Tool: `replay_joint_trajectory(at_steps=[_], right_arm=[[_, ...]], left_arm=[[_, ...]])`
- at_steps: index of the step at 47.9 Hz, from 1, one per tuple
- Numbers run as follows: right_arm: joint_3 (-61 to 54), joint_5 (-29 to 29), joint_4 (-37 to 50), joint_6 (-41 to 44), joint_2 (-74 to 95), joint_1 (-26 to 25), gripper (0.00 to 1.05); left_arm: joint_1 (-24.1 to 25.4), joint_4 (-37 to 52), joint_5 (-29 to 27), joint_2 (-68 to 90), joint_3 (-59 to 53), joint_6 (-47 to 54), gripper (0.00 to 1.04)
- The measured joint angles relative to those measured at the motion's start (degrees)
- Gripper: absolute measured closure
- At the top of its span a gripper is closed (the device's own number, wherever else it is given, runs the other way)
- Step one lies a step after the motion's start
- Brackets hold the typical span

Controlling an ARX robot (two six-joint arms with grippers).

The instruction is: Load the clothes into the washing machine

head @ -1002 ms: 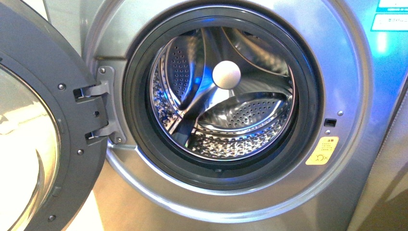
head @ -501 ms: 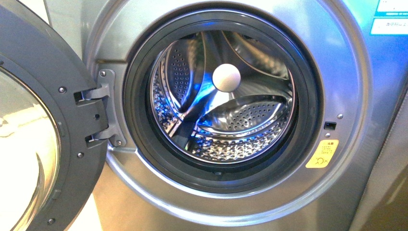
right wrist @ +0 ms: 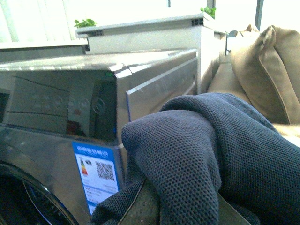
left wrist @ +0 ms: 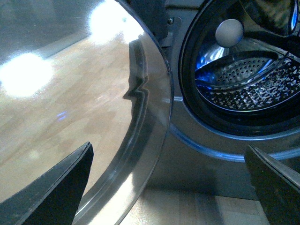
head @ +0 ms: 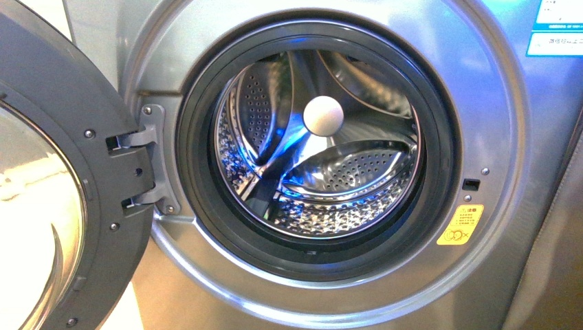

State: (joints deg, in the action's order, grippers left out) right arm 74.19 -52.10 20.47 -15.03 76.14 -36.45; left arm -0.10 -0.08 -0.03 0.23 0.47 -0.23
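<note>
The clothes (right wrist: 211,154) are seen bunched at the right wrist, beside the top corner of the washing machine (right wrist: 159,86). Whether the right gripper grips them cannot be told. The left gripper (left wrist: 167,146) is spread wide, empty, by the open door (head: 69,103). The front view has been shifted slightly, and the drum (head: 344,206) remains empty, so loading is judged unstarted.

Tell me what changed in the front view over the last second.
The whole washer slid slightly down the picture, hub cap and sticker alike, so the view likely tilted up, not the machine. Unchanged: door open, drum empty, clothes not yet inside.
</note>
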Motion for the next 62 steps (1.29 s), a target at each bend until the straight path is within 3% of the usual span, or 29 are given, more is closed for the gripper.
replay_joint_trajectory(at_steps=[20, 35, 47, 62], right_arm=[[23.1, 4.4, -15.1, 1.5, 0.2, 10.8, 0.99], [41.8, 10.4, -30.8, 6.3, 3.6, 24.4, 0.99], [45.0, 14.2, -35.8, 12.0, 3.6, 39.2, 0.99], [44.7, 14.9, -34.0, 11.8, 5.0, 43.6, 0.99]], left_arm=[[0.0, 0.0, 0.0, 0.0, 0.0, 0.0, 0.06], [0.0, 0.0, 0.0, 0.0, 0.0, 0.0, 0.06], [0.0, 0.0, 0.0, 0.0, 0.0, 0.0, 0.06], [0.0, 0.0, 0.0, 0.0, 0.0, 0.0, 0.06]])
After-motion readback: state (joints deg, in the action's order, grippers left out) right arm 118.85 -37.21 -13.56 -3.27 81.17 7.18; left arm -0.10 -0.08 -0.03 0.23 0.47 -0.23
